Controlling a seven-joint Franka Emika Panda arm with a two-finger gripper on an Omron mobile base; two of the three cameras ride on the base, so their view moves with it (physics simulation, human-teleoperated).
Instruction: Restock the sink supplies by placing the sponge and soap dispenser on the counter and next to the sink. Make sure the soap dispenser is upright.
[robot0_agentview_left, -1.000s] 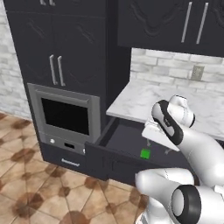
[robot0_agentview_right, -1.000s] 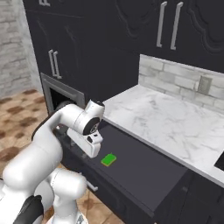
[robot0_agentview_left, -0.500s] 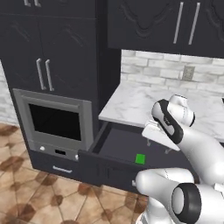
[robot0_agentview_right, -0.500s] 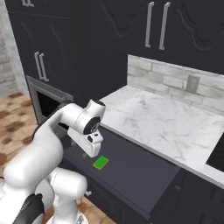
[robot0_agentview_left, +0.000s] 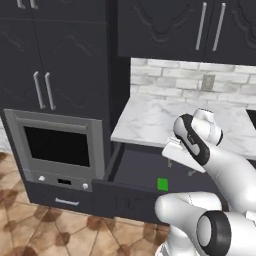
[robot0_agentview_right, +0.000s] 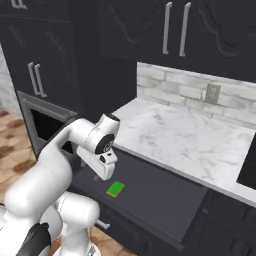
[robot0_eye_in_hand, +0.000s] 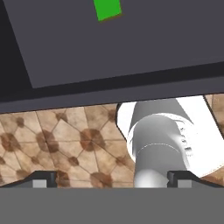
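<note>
The green sponge (robot0_agentview_left: 162, 184) (robot0_agentview_right: 115, 189) (robot0_eye_in_hand: 107, 8) lies flat on the floor of an open dark drawer (robot0_agentview_left: 134, 167) (robot0_agentview_right: 165, 197) (robot0_eye_in_hand: 131, 43), under the edge of the marble counter (robot0_agentview_left: 150, 120) (robot0_agentview_right: 190, 140). My gripper (robot0_agentview_left: 179, 161) (robot0_agentview_right: 98, 175) (robot0_eye_in_hand: 111, 179) hangs above the floor in front of the drawer, short of the sponge, pointing down, open and holding nothing. A dark corner of the sink (robot0_agentview_right: 248, 167) shows at the counter's right end. The soap dispenser is out of view.
A built-in oven (robot0_agentview_left: 55, 145) (robot0_agentview_right: 42, 125) stands left of the drawer, with tall dark cabinets (robot0_agentview_left: 55, 60) above it. Wall cabinets (robot0_agentview_right: 200, 30) hang over the counter. A wall outlet (robot0_agentview_left: 208, 82) sits on the brick backsplash. The brown tiled floor (robot0_eye_in_hand: 65, 135) lies below the drawer front.
The whole picture has shifted: the base has driven, bringing the counter and open drawer more to the centre. The arm keeps its pose, the gripper stays open, and the sponge has not moved in the drawer.
</note>
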